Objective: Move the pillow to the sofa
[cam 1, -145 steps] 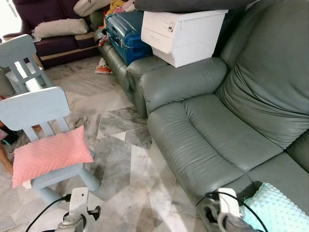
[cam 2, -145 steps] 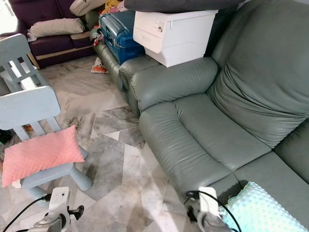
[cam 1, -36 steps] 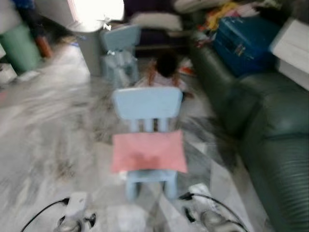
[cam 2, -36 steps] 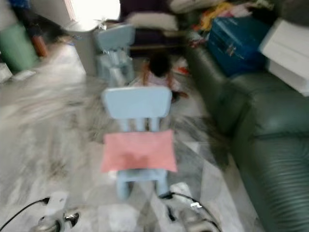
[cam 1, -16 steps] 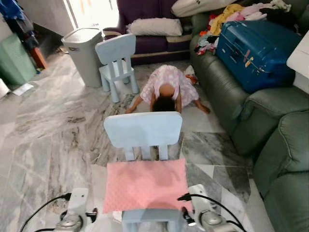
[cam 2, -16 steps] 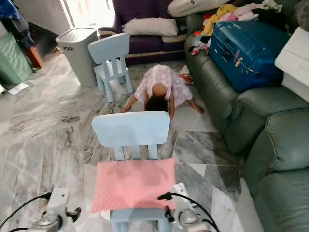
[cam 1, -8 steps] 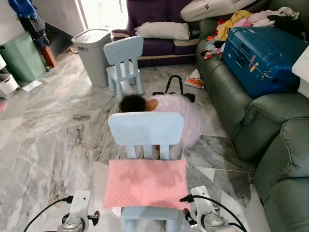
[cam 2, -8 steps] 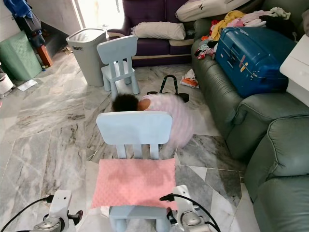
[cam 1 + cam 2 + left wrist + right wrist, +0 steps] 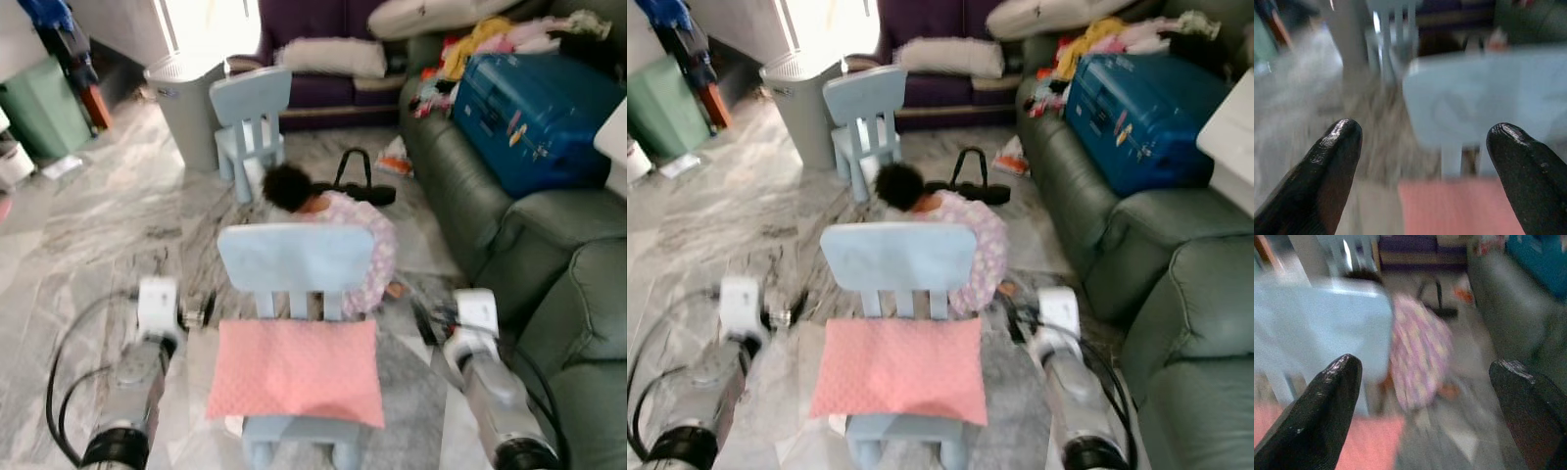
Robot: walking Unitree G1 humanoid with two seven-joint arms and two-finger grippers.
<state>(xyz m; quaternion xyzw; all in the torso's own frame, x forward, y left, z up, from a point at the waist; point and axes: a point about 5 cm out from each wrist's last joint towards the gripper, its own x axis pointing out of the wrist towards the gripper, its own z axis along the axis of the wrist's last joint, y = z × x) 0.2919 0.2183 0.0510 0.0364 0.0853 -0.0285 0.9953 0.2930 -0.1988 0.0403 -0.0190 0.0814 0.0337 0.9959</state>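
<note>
A pink pillow lies flat on the seat of a small light-blue chair right in front of me. My left gripper is raised beside the chair's left side, level with the pillow's far edge. In the left wrist view its open fingers frame the chair back and a strip of pillow. Off the chair's right side hangs my right gripper, also open, its fingertips wide apart with nothing between them. The grey-green sofa stands at the right.
A small person in a patterned dress crouches on the floor just behind the chair. Farther back are a second blue chair, a grey laundry bin and a black bag. A blue suitcase lies on the sofa.
Both arms have come up from the bottom edge and now reach forward on either side of the chair. The person behind the chair has shifted and raised their head.
</note>
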